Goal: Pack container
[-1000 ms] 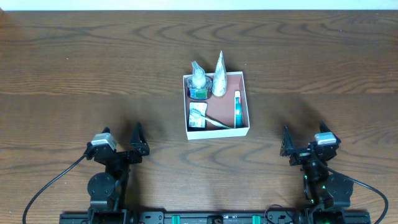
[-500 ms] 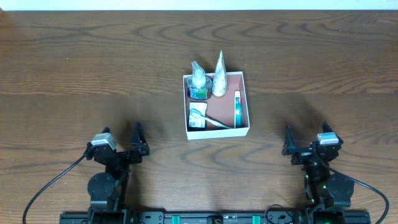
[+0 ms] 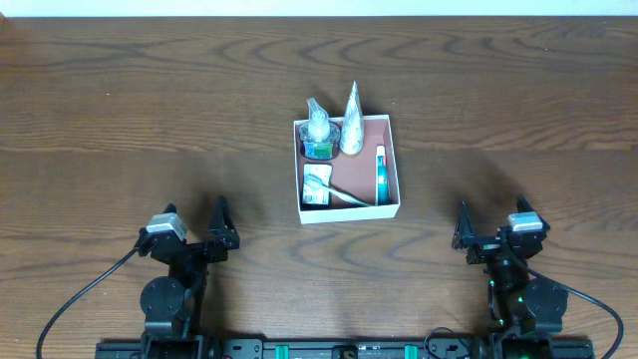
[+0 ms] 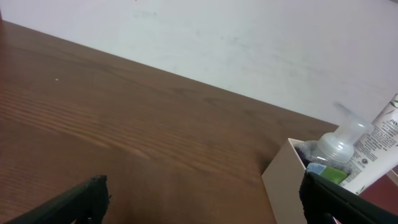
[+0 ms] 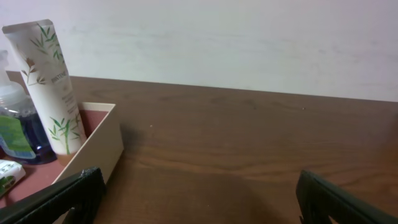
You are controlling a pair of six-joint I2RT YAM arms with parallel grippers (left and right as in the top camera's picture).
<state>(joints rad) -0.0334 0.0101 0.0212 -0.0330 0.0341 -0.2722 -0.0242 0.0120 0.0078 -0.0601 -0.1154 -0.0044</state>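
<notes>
The container (image 3: 391, 131), a square white-walled box with a reddish-brown floor, sits at the table's middle. It holds a clear pump bottle with a blue-green label (image 3: 318, 134), a white tube with green leaf print (image 3: 351, 125), a small white-green packet (image 3: 317, 186) and a blue-white toothbrush (image 3: 380, 172). The box wall shows in the left wrist view (image 4: 283, 186) and in the right wrist view (image 5: 99, 146), with the tube (image 5: 53, 87) standing upright. My left gripper (image 3: 194, 231) is open and empty near the front left. My right gripper (image 3: 490, 228) is open and empty near the front right.
The dark wood table (image 3: 150, 110) spreads on all sides of the box. A pale wall (image 5: 249, 37) lies beyond its far edge. Black cables (image 3: 80, 299) run from the grippers down to the front edge.
The right arm has barely moved. The left arm and the box contents have not moved.
</notes>
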